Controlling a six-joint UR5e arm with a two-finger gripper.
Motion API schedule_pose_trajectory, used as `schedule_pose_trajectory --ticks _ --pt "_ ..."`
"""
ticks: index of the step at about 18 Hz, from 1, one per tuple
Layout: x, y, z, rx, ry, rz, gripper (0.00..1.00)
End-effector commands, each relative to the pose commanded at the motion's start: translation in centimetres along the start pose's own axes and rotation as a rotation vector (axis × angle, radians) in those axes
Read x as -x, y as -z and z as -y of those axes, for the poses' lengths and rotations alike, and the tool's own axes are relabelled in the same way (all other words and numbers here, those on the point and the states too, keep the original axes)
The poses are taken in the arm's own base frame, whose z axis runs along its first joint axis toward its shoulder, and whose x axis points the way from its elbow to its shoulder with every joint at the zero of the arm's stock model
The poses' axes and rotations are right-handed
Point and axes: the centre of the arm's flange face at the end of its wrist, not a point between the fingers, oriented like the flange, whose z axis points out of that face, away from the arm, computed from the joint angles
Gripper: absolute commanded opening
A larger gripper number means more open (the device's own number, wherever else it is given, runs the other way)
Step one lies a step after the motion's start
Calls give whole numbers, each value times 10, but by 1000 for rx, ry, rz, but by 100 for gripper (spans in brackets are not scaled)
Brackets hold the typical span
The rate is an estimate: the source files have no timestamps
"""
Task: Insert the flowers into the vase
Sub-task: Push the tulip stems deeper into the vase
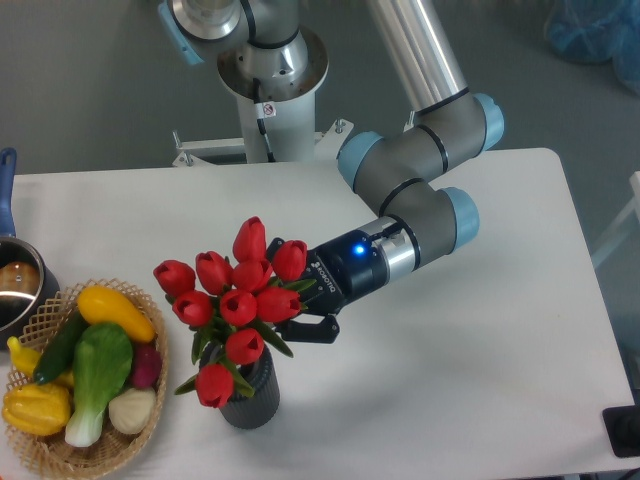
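A wicker basket (60, 440) of vegetables sits far left; the flowers (235, 300) hang over the vase (250, 395), stems seemingly inside its mouth, clenched by the gripper (300, 315); lower straight, keeping the bunch upright

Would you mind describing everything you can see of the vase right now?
The vase is a small dark grey cylinder with ribbed sides, matte like rubber or plastic. It stands upright on the white table, right of the wicker basket and apart from it. The red tulips cover its mouth, their green stems leading down into it. The hand holds the bunch just above; whether it touches the vase is unclear.
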Motion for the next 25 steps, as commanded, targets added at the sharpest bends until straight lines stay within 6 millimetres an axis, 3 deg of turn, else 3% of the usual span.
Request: schedule_pose_trajectory --ticks 13,25 --pt "-7 6 -52 -1 -48 14 27" --pt "-5 3 -73 11 -55 9 27"
